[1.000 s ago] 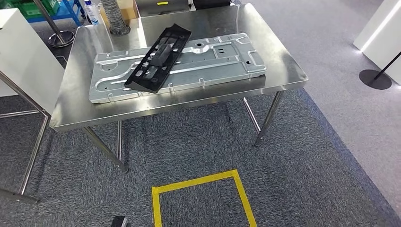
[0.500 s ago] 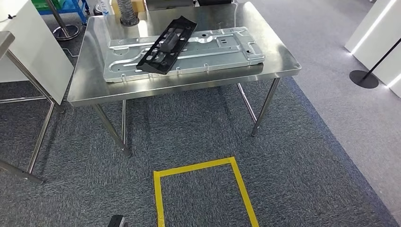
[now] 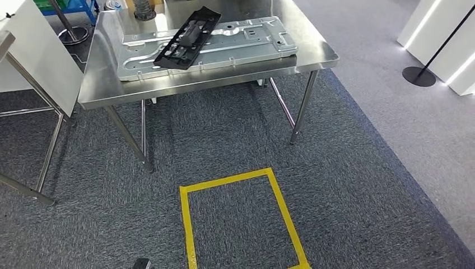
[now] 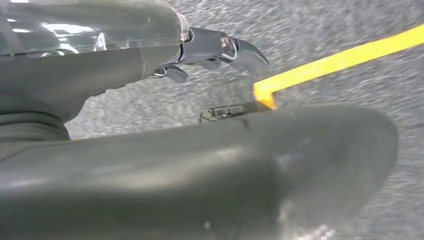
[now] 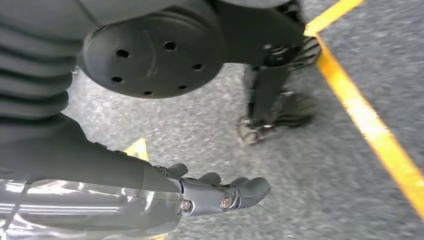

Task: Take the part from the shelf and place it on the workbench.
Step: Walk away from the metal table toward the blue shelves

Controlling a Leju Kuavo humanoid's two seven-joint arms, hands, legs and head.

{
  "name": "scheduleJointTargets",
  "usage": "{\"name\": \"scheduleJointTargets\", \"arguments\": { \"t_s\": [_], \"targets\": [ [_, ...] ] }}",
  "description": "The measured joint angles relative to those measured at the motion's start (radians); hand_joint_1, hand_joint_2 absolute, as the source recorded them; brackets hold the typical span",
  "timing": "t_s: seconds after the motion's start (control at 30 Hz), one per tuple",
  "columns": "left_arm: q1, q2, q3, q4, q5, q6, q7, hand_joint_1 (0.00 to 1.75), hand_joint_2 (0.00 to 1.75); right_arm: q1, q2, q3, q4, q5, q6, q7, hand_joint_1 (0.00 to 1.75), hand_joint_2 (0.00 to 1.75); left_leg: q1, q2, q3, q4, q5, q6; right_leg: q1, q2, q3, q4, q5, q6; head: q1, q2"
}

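Black part [image 3: 187, 38] on workbench [image 3: 313, 53], far edge cropped, left hand [image 4: 220, 50] and right hand [image 5: 225, 195] empty, fingers loosely apart

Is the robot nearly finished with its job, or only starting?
It looks done, or nearly. The black part lies on the metal plate on the workbench. Nothing is in hand: the left hand and right hand hang over the carpet holding nothing. The bench stands beyond the yellow floor square. Whether more parts wait can't be told.

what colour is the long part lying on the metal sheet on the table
Black part, clearest in the head view.
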Motion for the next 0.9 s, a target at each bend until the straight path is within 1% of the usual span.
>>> {"name": "scheduleJointTargets", "arguments": {
  "t_s": [0.03,0.07,0.1,0.13,0.17,0.2,0.23,0.27,0.3,0.33,0.37,0.4,0.43,0.47,0.5,0.53,0.57,0.6,0.63,0.67,0.7,0.73,0.77,0.8,0.83,0.87,0.9],
  "targets": [
    [0.001,0.0,0.0,0.0,0.0,0.001,0.0,0.0,0.0,0.001,0.0,0.0,0.0,0.003,0.0,0.001,0.0,1.75,0.005,0.0,-0.009,0.062,-0.031,-0.005,0.0,0.0,-0.018,0.001,0.014,0.001,0.0,0.0],
    [0.001,0.0,0.0,0.0,0.0,0.001,-0.001,0.0,0.0,0.001,0.001,0.001,0.0,0.006,0.0,0.001,0.0,1.75,0.01,0.0,-0.008,0.107,-0.036,-0.01,-0.001,0.0,-0.038,0.002,0.029,0.004,0.0,0.0],
    [0.001,0.0,0.0,0.0,-0.001,0.002,-0.001,0.0,0.0,0.001,0.001,0.003,0.0,0.009,-0.001,0.001,0.0,1.75,0.014,0.0,0.006,0.124,-0.017,-0.014,-0.003,0.0,-0.058,0.004,0.042,0.008,0.0,0.0],
    [0.001,0.0,0.0,0.0,-0.003,0.002,0.0,0.0,0.0,0.002,0.002,0.004,0.0,0.012,-0.002,0.0,0.0,1.75,0.018,0.0,0.036,0.109,0.015,-0.018,-0.006,0.001,-0.078,0.008,0.056,0.012,0.0,0.0],
    [0.0,0.0,0.0,0.0,-0.005,0.003,0.002,0.0,0.0,0.001,0.002,0.006,0.0,0.014,-0.002,-0.002,0.0,1.31,0.021,-0.001,0.083,0.06,0.042,-0.021,-0.009,0.001,-0.096,0.013,0.067,0.018,0.0,0.0],
    [-0.001,0.0,-0.001,0.0,-0.008,0.005,0.004,0.0,0.0,0.0,0.002,0.008,0.0,0.017,-0.003,-0.004,0.0,0.87,0.024,-0.004,0.148,-0.015,0.048,-0.022,-0.011,0.003,-0.11,0.017,0.077,0.025,0.0,0.0],
    [-0.004,-0.001,-0.001,0.0,-0.011,0.007,0.005,0.0,0.0,0.0,0.002,0.009,0.0,0.02,-0.003,-0.007,0.0,0.87,0.025,-0.008,0.212,-0.1,0.035,-0.02,-0.012,0.004,-0.121,0.022,0.086,0.032,0.0,0.0],
    [-0.006,-0.001,-0.002,0.0,-0.013,0.008,0.006,0.0,0.0,-0.001,0.003,0.01,-0.001,0.021,-0.002,-0.011,0.0,0.87,0.024,-0.011,0.26,-0.168,0.014,-0.014,-0.013,0.005,-0.127,0.024,0.096,0.04,0.0,0.0],
    [-0.007,-0.001,-0.002,0.0,-0.015,0.011,0.007,0.0,0.0,-0.001,0.003,0.012,-0.001,0.023,-0.002,-0.014,0.0,1.31,0.022,-0.013,0.288,-0.212,-0.003,-0.006,-0.014,0.005,-0.13,0.023,0.106,0.048,0.0,0.0],
    [-0.007,-0.001,-0.003,0.0,-0.016,0.014,0.009,0.0,0.44,-0.001,0.004,0.013,-0.001,0.025,-0.001,-0.017,0.0,1.75,0.019,-0.013,0.291,-0.231,-0.008,0.004,-0.015,0.005,-0.132,0.019,0.116,0.057,0.0,0.0],
    [-0.006,-0.001,-0.002,0.0,-0.016,0.017,0.012,0.0,0.87,0.0,0.004,0.015,-0.001,0.028,0.0,-0.02,0.0,1.75,0.018,-0.01,0.284,-0.231,-0.001,0.015,-0.017,0.005,-0.133,0.018,0.122,0.064,0.0,0.0],
    [-0.004,-0.002,-0.002,0.0,-0.016,0.021,0.016,0.0,1.31,0.0,0.003,0.017,0.0,0.032,0.002,-0.024,0.0,1.75,0.018,-0.008,0.278,-0.232,0.008,0.024,-0.019,0.005,-0.138,0.028,0.113,0.068,0.0,0.0],
    [-0.003,-0.002,-0.002,0.0,-0.015,0.025,0.02,0.0,1.75,0.001,0.003,0.02,0.0,0.037,0.003,-0.027,0.0,1.75,0.018,-0.005,0.27,-0.233,0.019,0.033,-0.021,0.006,-0.15,0.054,0.089,0.071,0.0,0.0],
    [-0.002,-0.003,-0.002,0.0,-0.015,0.03,0.023,0.0,1.75,0.001,0.002,0.022,0.0,0.041,0.003,-0.03,0.0,1.75,0.017,-0.002,0.26,-0.234,0.03,0.04,-0.021,0.006,-0.171,0.108,0.047,0.072,0.0,0.0],
    [-0.001,-0.004,-0.002,0.0,-0.015,0.036,0.026,0.0,1.75,0.002,0.002,0.025,0.0,0.047,0.004,-0.033,0.0,1.75,0.014,0.001,0.248,-0.232,0.038,0.044,-0.02,0.006,-0.196,0.179,0.0,0.072,0.0,0.0],
    [0.001,-0.004,-0.002,0.0,-0.015,0.041,0.028,0.0,1.75,0.002,0.001,0.027,0.0,0.052,0.005,-0.037,0.0,1.75,0.01,0.002,0.236,-0.229,0.046,0.047,-0.018,0.007,-0.218,0.249,-0.04,0.073,0.0,0.0],
    [0.003,-0.004,-0.002,0.0,-0.015,0.046,0.029,0.0,1.75,0.002,0.001,0.029,0.0,0.057,0.006,-0.041,0.0,1.75,0.006,0.004,0.222,-0.225,0.053,0.048,-0.016,0.007,-0.227,0.299,-0.065,0.073,0.0,0.0],
    [0.004,-0.005,-0.002,0.0,-0.015,0.049,0.031,0.0,1.75,0.001,0.001,0.032,0.0,0.061,0.008,-0.045,0.0,1.75,0.002,0.006,0.21,-0.219,0.059,0.048,-0.014,0.007,-0.214,0.306,-0.068,0.07,0.0,0.0],
    [0.004,-0.005,-0.002,0.0,-0.015,0.05,0.032,0.0,1.75,0.001,0.001,0.035,0.0,0.064,0.01,-0.047,0.0,1.75,-0.001,0.006,0.199,-0.213,0.063,0.049,-0.011,0.007,-0.179,0.273,-0.057,0.065,0.0,0.0],
    [0.004,-0.006,-0.002,0.0,-0.015,0.051,0.033,0.0,1.75,-0.001,0.001,0.038,0.0,0.067,0.014,-0.049,0.0,1.75,-0.003,0.007,0.189,-0.205,0.065,0.049,-0.006,0.007,-0.125,0.204,-0.036,0.057,0.0,0.0],
    [0.005,-0.007,-0.002,0.0,-0.015,0.051,0.034,0.0,1.31,-0.003,0.0,0.041,0.0,0.07,0.016,-0.05,0.0,1.75,-0.005,0.007,0.181,-0.199,0.067,0.047,-0.001,0.006,-0.072,0.129,-0.024,0.047,0.0,0.0],
    [0.005,-0.009,-0.001,0.0,-0.015,0.05,0.035,0.0,0.87,-0.006,-0.001,0.043,0.0,0.073,0.019,-0.052,0.0,1.31,-0.007,0.007,0.176,-0.192,0.068,0.046,0.004,0.005,-0.033,0.068,-0.014,0.037,0.0,0.0],
    [0.004,-0.011,-0.001,0.0,-0.015,0.049,0.035,0.0,0.44,-0.008,-0.002,0.046,-0.001,0.075,0.02,-0.054,0.0,0.87,-0.008,0.007,0.172,-0.188,0.07,0.042,0.009,0.003,-0.01,0.029,-0.01,0.029,0.0,0.0],
    [0.003,-0.012,-0.001,0.0,-0.015,0.048,0.036,0.0,0.0,-0.011,-0.003,0.049,-0.001,0.077,0.021,-0.056,0.0,0.44,-0.008,0.008,0.169,-0.186,0.072,0.038,0.012,0.002,-0.007,0.018,-0.012,0.024,0.0,0.0],
    [0.002,-0.012,-0.001,0.0,-0.015,0.046,0.036,0.0,0.0,-0.012,-0.003,0.051,-0.001,0.078,0.025,-0.06,0.0,0.0,-0.008,0.009,0.168,-0.185,0.074,0.033,0.013,0.001,-0.009,0.017,-0.006,0.021,0.0,0.0],
    [0.001,-0.013,-0.001,0.0,-0.015,0.045,0.035,0.0,0.0,-0.013,-0.002,0.052,-0.001,0.078,0.033,-0.067,0.0,0.0,-0.008,0.01,0.166,-0.185,0.075,0.028,0.01,0.001,-0.01,0.013,-0.001,0.017,0.0,0.0],
    [0.001,-0.013,-0.001,0.0,-0.015,0.044,0.035,0.0,0.0,-0.015,-0.002,0.053,-0.001,0.079,0.046,-0.076,0.0,0.0,-0.008,0.007,0.162,-0.179,0.069,0.023,0.007,0.0,-0.01,0.007,0.004,0.012,0.0,0.0]
  ]
}}
